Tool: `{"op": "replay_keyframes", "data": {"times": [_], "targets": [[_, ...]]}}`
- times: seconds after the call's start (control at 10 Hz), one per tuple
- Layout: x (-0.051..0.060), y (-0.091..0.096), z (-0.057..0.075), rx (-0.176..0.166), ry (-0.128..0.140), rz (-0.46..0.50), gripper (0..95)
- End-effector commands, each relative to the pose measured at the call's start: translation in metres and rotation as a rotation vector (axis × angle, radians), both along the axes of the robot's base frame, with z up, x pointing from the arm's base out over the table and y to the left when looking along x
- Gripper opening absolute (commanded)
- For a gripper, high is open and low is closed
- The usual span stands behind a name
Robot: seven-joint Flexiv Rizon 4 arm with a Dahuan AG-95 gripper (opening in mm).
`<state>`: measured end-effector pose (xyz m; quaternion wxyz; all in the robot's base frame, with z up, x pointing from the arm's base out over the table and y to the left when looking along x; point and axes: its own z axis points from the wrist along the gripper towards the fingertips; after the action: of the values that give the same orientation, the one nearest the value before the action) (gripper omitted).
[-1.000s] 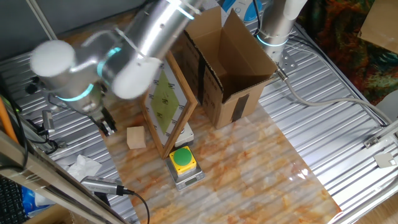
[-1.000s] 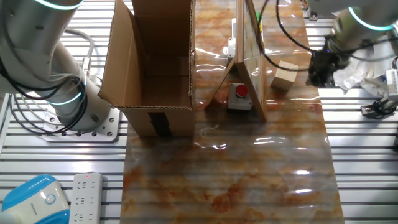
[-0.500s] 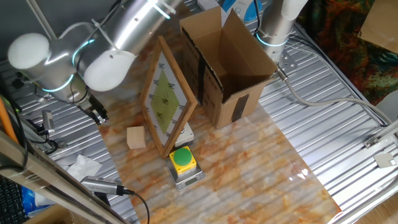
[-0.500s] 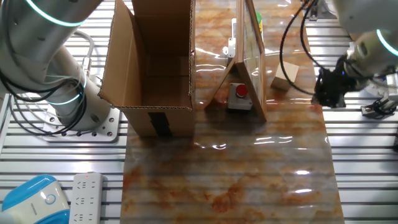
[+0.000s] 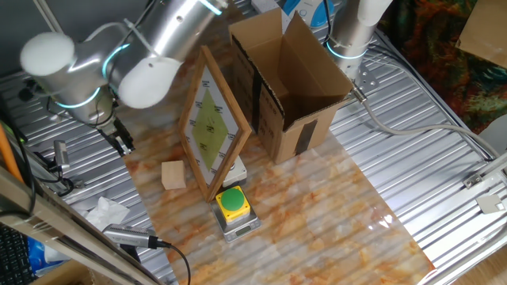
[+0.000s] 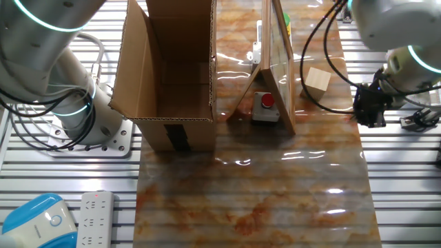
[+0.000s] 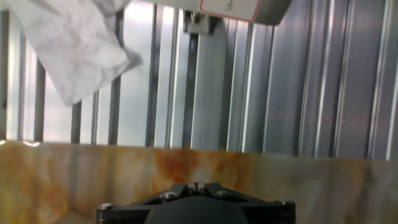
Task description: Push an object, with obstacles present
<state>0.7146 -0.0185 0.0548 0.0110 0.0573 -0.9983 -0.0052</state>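
Note:
The object, a small tan wooden cube [image 5: 173,175] [image 6: 318,80], lies on the marbled mat beside the wooden-framed board [image 5: 212,127] [image 6: 279,62] with its yellow-green diamond. My gripper [image 5: 120,141] [image 6: 370,110] hangs at the mat's edge, a short way from the cube and not touching it. In the hand view the gripper [image 7: 198,185] has its fingers pressed together with nothing between them, and only a corner of the cube is in sight at the bottom left. The other obstacles are the open cardboard box [image 5: 285,79] [image 6: 169,69] and the push-button [image 5: 232,202] [image 6: 266,102] on its grey base.
A crumpled white tissue [image 5: 107,210] [image 7: 81,43] lies on the slatted metal table [image 5: 444,158] near the gripper. Cables and a metal tool [image 5: 131,235] sit along that side. A power strip [image 6: 93,217] lies at the other fixed view's lower left.
The gripper has drawn away from the cube toward the mat's edge over the metal slats. The cube, board, box and button have stayed where they were.

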Motion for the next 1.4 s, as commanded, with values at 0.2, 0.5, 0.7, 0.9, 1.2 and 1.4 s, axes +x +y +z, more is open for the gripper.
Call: {"op": "replay_keyframes", "data": {"times": [0.2,0.5,0.7,0.9,1.2,1.4], "targets": [[0.006,-0.002,0.002,0.047,0.034,-0.127,0.0],[0.002,-0.007,0.002,0.078,0.081,-0.278,0.0],[-0.002,-0.008,0.002,0.101,0.094,-0.305,0.0],[-0.010,-0.010,0.005,0.101,0.101,-0.310,0.0],[-0.026,-0.013,0.001,0.111,0.119,-0.336,0.0],[-0.033,-0.010,-0.001,0.115,0.119,-0.352,0.0]]}}
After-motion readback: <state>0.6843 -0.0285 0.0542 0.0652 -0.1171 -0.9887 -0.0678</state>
